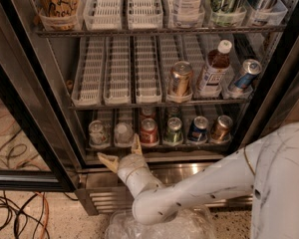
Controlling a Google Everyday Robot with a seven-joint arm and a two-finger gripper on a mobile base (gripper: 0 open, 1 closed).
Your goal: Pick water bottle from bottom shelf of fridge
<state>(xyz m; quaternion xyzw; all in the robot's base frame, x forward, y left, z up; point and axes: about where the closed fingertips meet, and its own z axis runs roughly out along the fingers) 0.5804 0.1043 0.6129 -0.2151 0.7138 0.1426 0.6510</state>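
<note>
right at the bottom, nearest to me, sits a crumpled heap of clear plastic wrap (159, 225) on the speckled floor, with loose cables (10, 215) trailing off to the left. the robot's smooth white arm (204, 188) comes in from the right and reaches leftwards along the louvred steel base grille (102, 199) of the fridge (20, 108). at its end the gripper (118, 149) has two tan, wedge-shaped fingers, and its jaws are spread wide and hold nothing. one finger points up at the front lip of the bottom shelf (189, 146); the other angles out low to the left.

just above and behind that gap stands the water bottle (123, 132), small, clear and upright in the second lane from the left of the lowest wire rack. i can't tell whether the upper finger touches it. on its left stands a whitish can with a silvery top (97, 132), and on its right a red can (149, 131), then green (174, 130), blue (197, 128) and copper-coloured cans (221, 127).

one rack up, white slotted plastic dividers (119, 73) run back in long empty lanes. to their right stand a gold can (180, 78), a brown-liquid bottle with a white cap (213, 69) and a tilted blue-and-silver can (244, 74). on the top rack a tan can with dark script (57, 1) sits at the left.
</note>
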